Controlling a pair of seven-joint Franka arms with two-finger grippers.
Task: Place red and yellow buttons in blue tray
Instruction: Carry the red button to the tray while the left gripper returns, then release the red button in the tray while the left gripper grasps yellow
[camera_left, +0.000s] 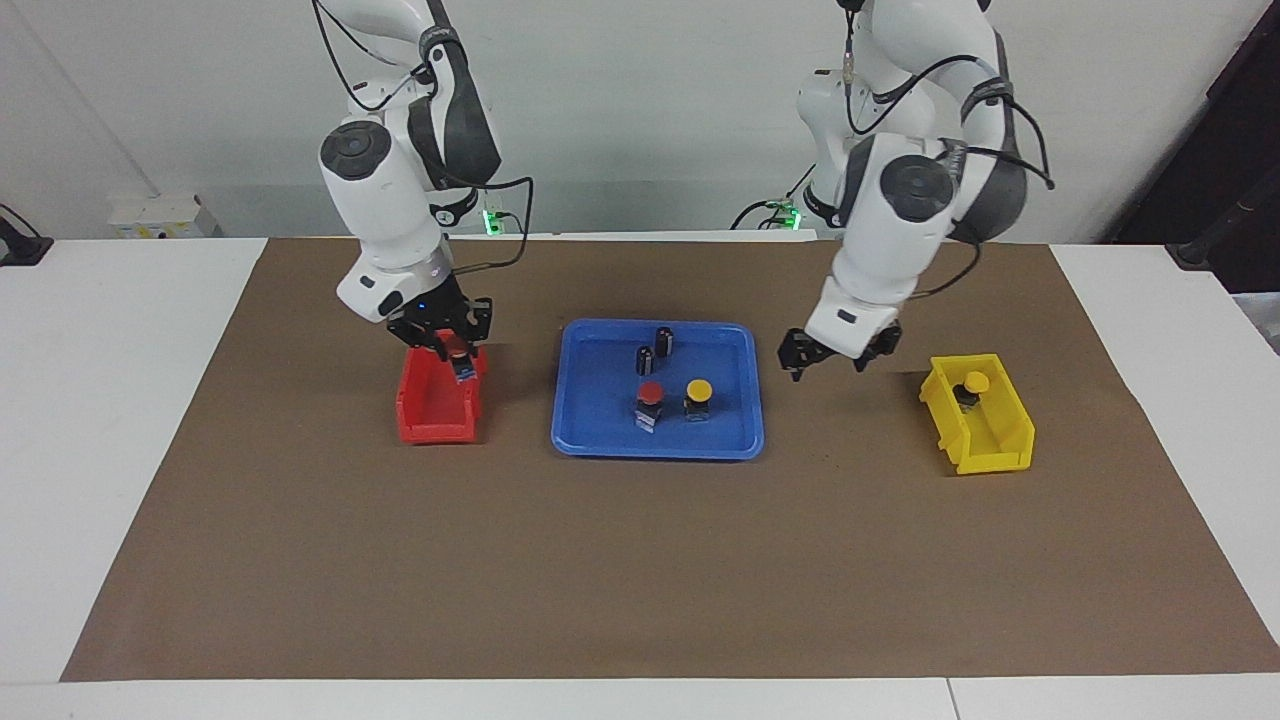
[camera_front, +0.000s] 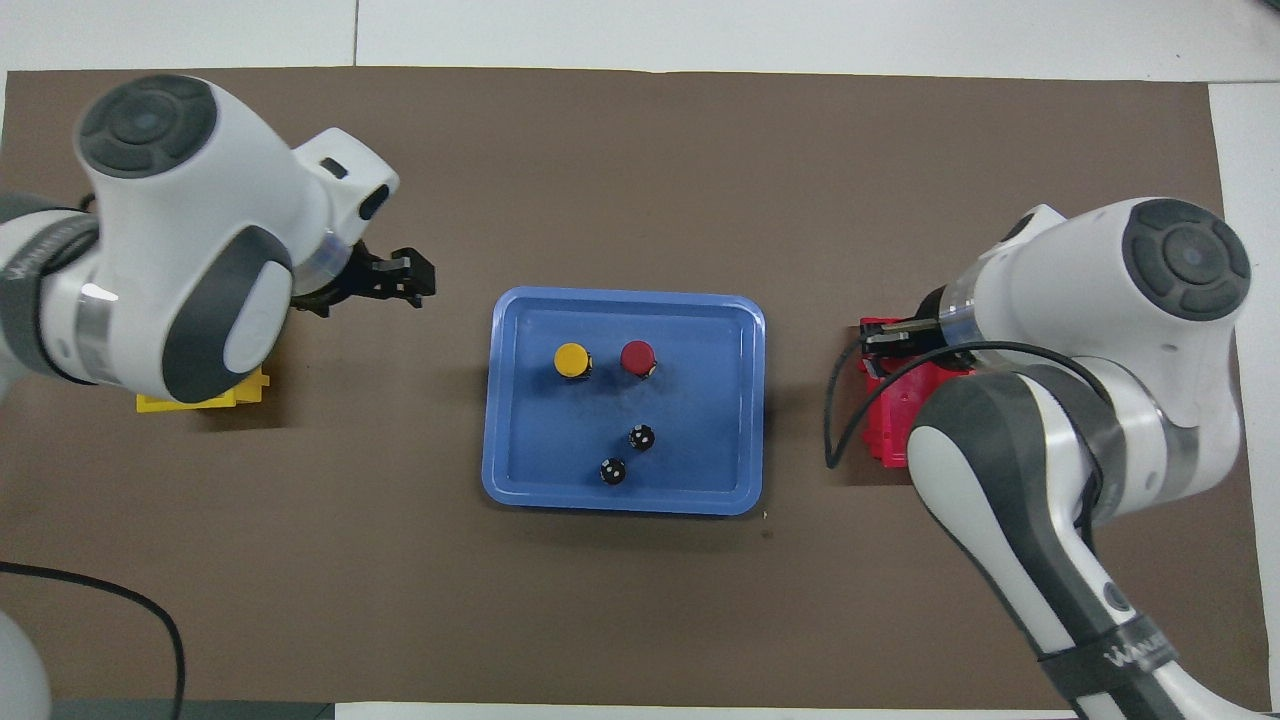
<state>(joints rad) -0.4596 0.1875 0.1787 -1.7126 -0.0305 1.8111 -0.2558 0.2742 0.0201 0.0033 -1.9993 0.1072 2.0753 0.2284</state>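
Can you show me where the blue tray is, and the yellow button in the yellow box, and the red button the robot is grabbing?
blue tray (camera_left: 600, 438): facing view, bare floor.
yellow button (camera_left: 975, 381): facing view, its cap.
red button (camera_left: 457, 347): facing view, its cap, in the right gripper (camera_left: 452, 347).

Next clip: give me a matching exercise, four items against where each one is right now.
Items:
1. round-capped red button in the right gripper
2. round-capped yellow button, not yet moved
3. two dark capless cylinders
4. left gripper

Places:
A. in the small deep yellow plastic bin
B. over the brown mat between tray and yellow bin
C. over the small deep red plastic bin
D. in the wide shallow blue plastic tray, robots' side

Pairs: 1-C, 2-A, 3-D, 4-B
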